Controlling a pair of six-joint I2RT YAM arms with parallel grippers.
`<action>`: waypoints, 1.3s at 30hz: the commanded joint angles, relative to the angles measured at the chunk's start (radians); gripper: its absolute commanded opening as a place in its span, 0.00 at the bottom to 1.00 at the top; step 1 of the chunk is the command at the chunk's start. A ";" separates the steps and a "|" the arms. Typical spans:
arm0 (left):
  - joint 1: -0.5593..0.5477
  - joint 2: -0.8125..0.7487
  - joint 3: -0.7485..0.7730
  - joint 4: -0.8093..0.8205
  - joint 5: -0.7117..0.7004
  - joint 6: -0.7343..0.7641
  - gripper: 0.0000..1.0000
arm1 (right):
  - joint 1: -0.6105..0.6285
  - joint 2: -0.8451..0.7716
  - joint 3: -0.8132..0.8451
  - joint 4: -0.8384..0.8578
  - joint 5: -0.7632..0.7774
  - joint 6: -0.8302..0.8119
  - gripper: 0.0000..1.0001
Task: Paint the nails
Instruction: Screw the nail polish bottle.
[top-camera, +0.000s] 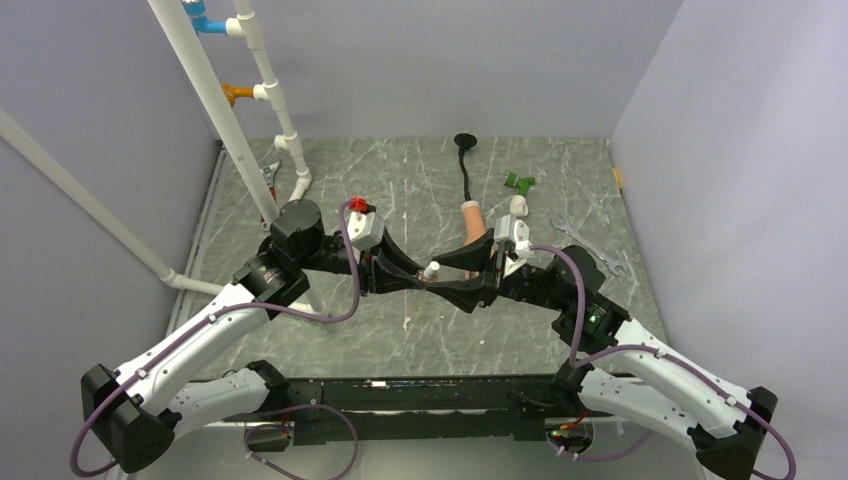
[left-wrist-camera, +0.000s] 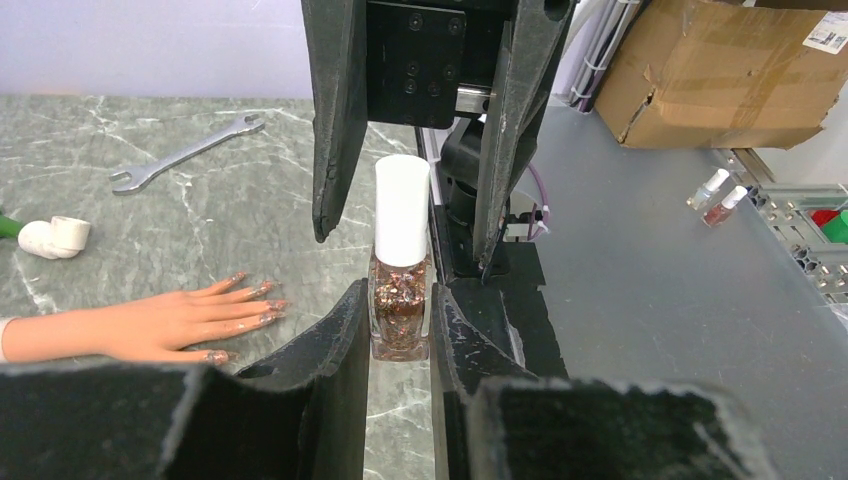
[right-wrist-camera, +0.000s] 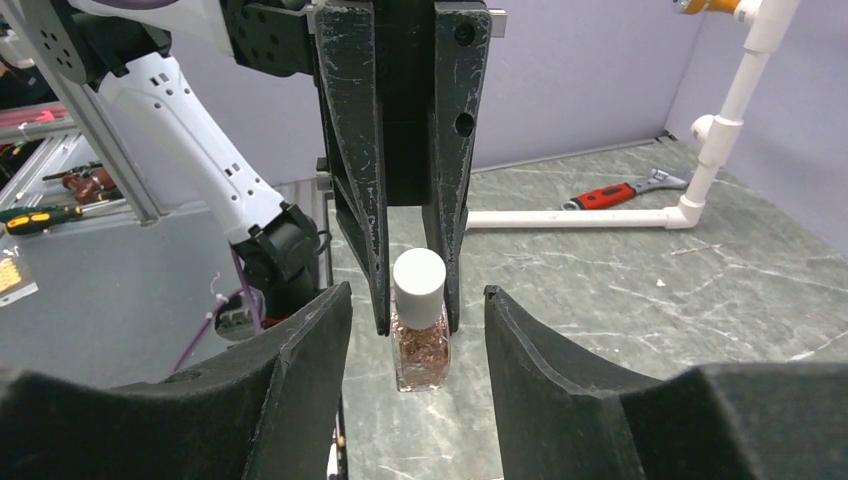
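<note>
Left wrist: clamps polish bottle in left gripper; straddles its white cap with part-open right gripper, without touching.

This is a robotics lab test cell rather than a home or salon. Two robot arms with purple cables are bolted to the near edge of a marble-patterned table, which is closed in by plain lilac partition walls. A rig of white plastic pipes stands on the table, with a spanner and a red-handled adjustable wrench lying loose. Beside the table are a grey bench carrying a cardboard box, an aluminium frame and screwdrivers.
</note>
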 joint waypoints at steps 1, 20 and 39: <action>0.005 -0.012 0.006 0.044 0.020 -0.001 0.00 | 0.001 0.003 0.029 0.089 -0.017 0.014 0.52; 0.004 -0.021 0.004 0.035 -0.003 0.010 0.00 | 0.002 0.048 0.045 0.090 -0.011 0.067 0.06; 0.007 -0.072 -0.017 0.004 -0.298 0.023 0.00 | 0.050 0.109 0.071 -0.048 0.292 0.158 0.00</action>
